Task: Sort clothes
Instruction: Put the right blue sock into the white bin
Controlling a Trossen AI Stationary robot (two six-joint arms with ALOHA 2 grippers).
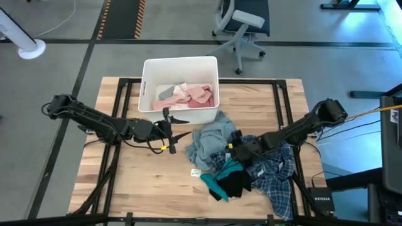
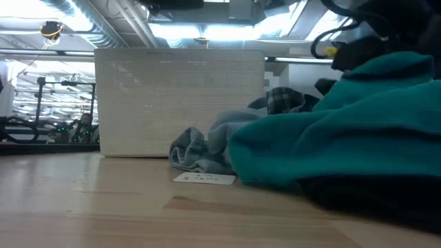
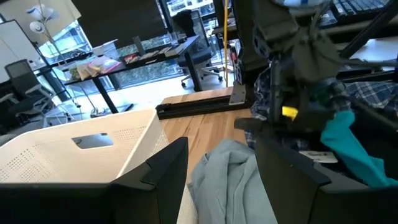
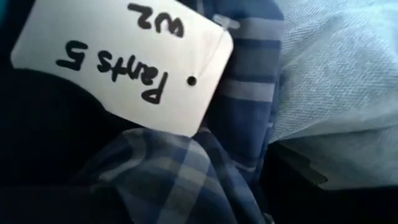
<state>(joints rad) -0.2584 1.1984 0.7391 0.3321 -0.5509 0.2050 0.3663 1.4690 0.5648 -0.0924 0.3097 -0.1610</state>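
The clothes lie in a heap right of the table's middle: a grey-blue top (image 1: 210,139), a blue-white plaid shirt (image 1: 276,171), a teal piece (image 1: 220,179) and a black piece (image 1: 237,184). Pink and pale pink pieces (image 1: 191,94) lie in the white bin (image 1: 179,64). My left gripper (image 1: 186,127) is open and empty just left of the grey-blue top (image 3: 227,180), in front of the bin. My right gripper (image 1: 237,145) is down in the heap, between the top and the plaid shirt (image 4: 168,180). The cloth hides its fingers. A white paper tag (image 4: 124,62) fills much of the right wrist view.
The white bin (image 2: 179,103) stands at the table's far edge, close behind my left gripper. A small white label (image 1: 195,172) lies on the wood beside the heap. Bare wood lies at the table's near left. An office chair (image 1: 242,25) stands beyond the table.
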